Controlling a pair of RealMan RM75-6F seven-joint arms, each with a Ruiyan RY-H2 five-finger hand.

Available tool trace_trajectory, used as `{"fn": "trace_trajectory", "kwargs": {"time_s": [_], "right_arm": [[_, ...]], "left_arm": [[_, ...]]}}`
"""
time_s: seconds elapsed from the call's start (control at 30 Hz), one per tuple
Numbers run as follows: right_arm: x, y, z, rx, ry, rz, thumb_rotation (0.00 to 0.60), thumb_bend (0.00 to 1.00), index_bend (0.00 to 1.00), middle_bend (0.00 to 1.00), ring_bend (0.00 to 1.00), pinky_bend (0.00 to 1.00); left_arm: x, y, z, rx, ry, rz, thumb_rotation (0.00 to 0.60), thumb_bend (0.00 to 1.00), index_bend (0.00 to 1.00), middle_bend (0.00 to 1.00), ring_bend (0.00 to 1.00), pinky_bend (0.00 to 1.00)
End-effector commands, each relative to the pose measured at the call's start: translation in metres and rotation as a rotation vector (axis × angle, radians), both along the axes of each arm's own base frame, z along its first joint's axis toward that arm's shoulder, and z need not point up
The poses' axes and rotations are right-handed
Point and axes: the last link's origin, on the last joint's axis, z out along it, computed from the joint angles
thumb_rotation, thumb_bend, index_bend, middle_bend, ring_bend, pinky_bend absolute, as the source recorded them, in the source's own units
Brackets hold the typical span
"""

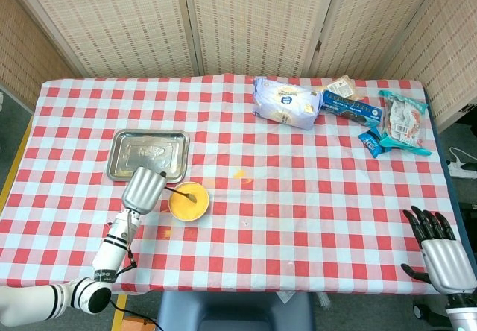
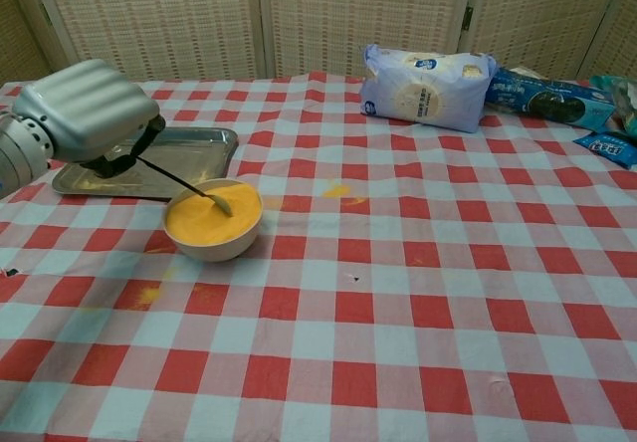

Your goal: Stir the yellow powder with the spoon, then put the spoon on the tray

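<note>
The yellow powder (image 2: 207, 217) fills a small pale bowl (image 2: 213, 246) almost to the rim, a smooth, bright orange-yellow heap. The spoon (image 2: 189, 189) is thin and dark-handled, its bowl resting on the powder's surface toward the centre, handle slanting up toward ten o'clock. A few yellow smudges mark the checked tabletop (image 2: 418, 293) near the bowl. The tray (image 1: 147, 154), a shallow shiny metal one, lies just beyond the bowl at about eleven o'clock from it.

The left hand (image 2: 88, 110) hovers at the bowl's nine o'clock, over the near edge of the tray, silver back turned up, dark fingers curled beneath and pinching the spoon's handle end. The right hand (image 1: 438, 253) hovers at the tabletop's four o'clock corner, holding nothing, fingers apart and pointing away.
</note>
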Motion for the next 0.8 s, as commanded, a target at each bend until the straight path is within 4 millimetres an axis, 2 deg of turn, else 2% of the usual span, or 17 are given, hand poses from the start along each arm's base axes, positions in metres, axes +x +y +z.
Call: {"fn": "trace_trajectory", "kwargs": {"time_s": [0.03, 0.23, 0.53, 0.8], "right_arm": [[0.001, 0.001, -0.001, 0.002, 0.0, 0.003, 0.6, 0.03, 0.0, 0.0, 0.0, 0.0], [0.003, 0.002, -0.003, 0.009, 0.001, 0.012, 0.6, 0.03, 0.0, 0.0, 0.0, 0.0], [0.006, 0.003, -0.004, 0.015, -0.003, 0.026, 0.6, 0.03, 0.0, 0.0, 0.0, 0.0], [0.007, 0.006, -0.003, 0.013, -0.008, 0.035, 0.6, 0.03, 0.0, 0.0, 0.0, 0.0]], "left_arm": [[-0.007, -0.003, 0.004, 0.003, 0.013, 0.006, 0.6, 0.92, 0.87, 1.0, 1.0, 1.0], [-0.013, -0.007, 0.015, 0.018, 0.003, 0.014, 0.6, 0.92, 0.87, 1.0, 1.0, 1.0], [-0.013, -0.021, 0.028, 0.012, -0.02, 0.015, 0.6, 0.92, 0.87, 1.0, 1.0, 1.0], [0.005, -0.027, 0.035, 0.001, -0.14, -0.015, 0.6, 0.92, 0.87, 1.0, 1.0, 1.0]]}}
